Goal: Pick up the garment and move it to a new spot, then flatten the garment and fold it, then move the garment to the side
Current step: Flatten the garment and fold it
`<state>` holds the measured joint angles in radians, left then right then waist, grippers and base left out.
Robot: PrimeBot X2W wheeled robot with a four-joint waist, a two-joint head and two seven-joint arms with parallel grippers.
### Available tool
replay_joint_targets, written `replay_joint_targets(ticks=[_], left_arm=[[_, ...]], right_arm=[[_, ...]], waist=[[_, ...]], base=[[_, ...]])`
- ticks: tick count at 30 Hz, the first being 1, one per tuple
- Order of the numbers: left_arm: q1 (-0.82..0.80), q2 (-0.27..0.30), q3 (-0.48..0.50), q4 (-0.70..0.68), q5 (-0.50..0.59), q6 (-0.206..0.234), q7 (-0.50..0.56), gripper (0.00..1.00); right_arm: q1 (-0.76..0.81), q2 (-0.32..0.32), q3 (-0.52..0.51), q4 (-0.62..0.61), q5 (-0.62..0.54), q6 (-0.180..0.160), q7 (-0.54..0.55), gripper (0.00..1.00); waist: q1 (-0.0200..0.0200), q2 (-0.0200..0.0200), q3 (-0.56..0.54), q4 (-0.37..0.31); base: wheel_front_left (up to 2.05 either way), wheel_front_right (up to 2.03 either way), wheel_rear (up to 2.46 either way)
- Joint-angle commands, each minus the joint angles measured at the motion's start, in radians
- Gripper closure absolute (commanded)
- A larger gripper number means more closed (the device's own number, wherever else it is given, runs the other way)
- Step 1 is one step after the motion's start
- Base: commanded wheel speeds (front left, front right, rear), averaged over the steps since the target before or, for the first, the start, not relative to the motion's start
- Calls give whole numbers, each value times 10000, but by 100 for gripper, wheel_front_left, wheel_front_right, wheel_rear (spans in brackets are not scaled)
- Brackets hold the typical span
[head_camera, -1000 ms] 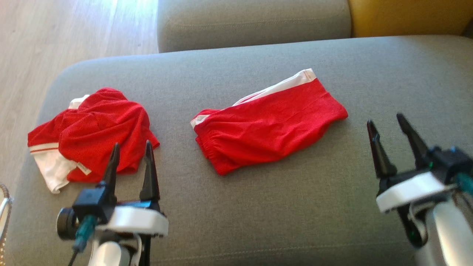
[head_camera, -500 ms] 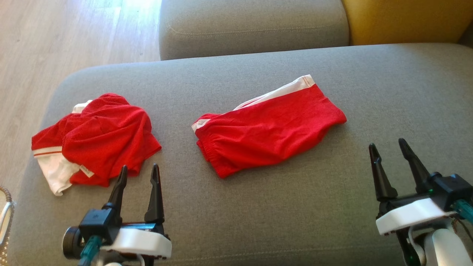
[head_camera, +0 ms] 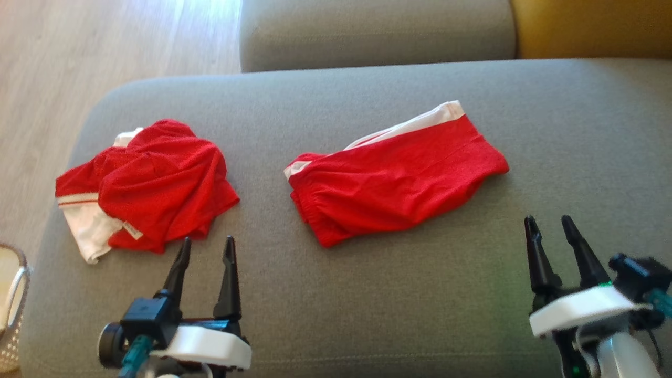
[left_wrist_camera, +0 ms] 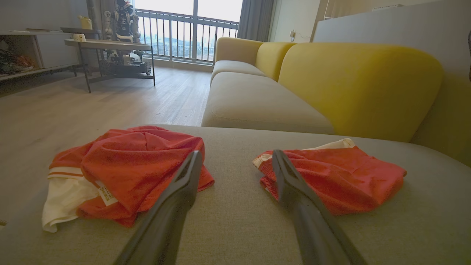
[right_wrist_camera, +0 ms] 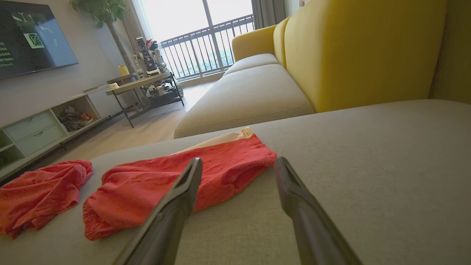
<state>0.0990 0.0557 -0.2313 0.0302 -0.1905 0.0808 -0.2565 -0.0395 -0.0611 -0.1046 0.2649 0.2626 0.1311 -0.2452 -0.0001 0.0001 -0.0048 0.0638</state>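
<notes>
A folded red garment (head_camera: 399, 176) is lying flat at the middle of the grey cushion (head_camera: 367, 304), and a crumpled red garment (head_camera: 152, 189) is sitting toward the cushion's left end. The left gripper (head_camera: 207, 242) is hovering over the cushion's near-left part and the right gripper (head_camera: 548, 220) over its near-right, both with jaws spread wide, gripping nothing.

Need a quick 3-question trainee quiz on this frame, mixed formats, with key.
1. True or false: the left claw and the right claw are both open and hold nothing.
2. Fill in: the flat-lying red shorts have a ___ band along their far edge.
3. Which lies nearest the left claw? A) the crumpled red garment B) the red shorts C) both equally near

Key: 1 true; 2 white; 3 A
</notes>
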Motion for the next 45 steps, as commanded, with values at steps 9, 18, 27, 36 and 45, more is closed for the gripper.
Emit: replay_joint_targets(ticks=[9, 18, 27, 36, 45], left_arm=[[-1090, -54, -269, -291, -106, 221, -53, 0], [-1696, -54, -762, -358, -396, 509, -53, 0], [-1945, -54, -987, -370, -614, 752, -53, 0], [-2156, -54, -1124, -404, -714, 854, -53, 0], [-2300, -55, -1291, -476, -984, 1008, -53, 0]], right_arm=[[-2435, 92, -661, 1194, 3527, -4, 1890, 0], [-4126, 104, -2054, 3060, 5063, -4, 3970, 0], [-5552, -24, -3162, 4929, 4374, -4, 5066, 0], [-6763, -165, -4049, 6515, 3420, -4, 5371, 0], [-7534, -218, -4023, 7402, 2559, -4, 5371, 0]], waist=[[1, -1, 1172, 676], [1, -1, 2063, 1441], [1, -1, 2548, 1842], [1, -1, 2819, 2013], [1, -1, 3055, 2096]], base=[[0, 0, 0], [0, 0, 0], [0, 0, 0], [0, 0, 0], [0, 0, 0]])
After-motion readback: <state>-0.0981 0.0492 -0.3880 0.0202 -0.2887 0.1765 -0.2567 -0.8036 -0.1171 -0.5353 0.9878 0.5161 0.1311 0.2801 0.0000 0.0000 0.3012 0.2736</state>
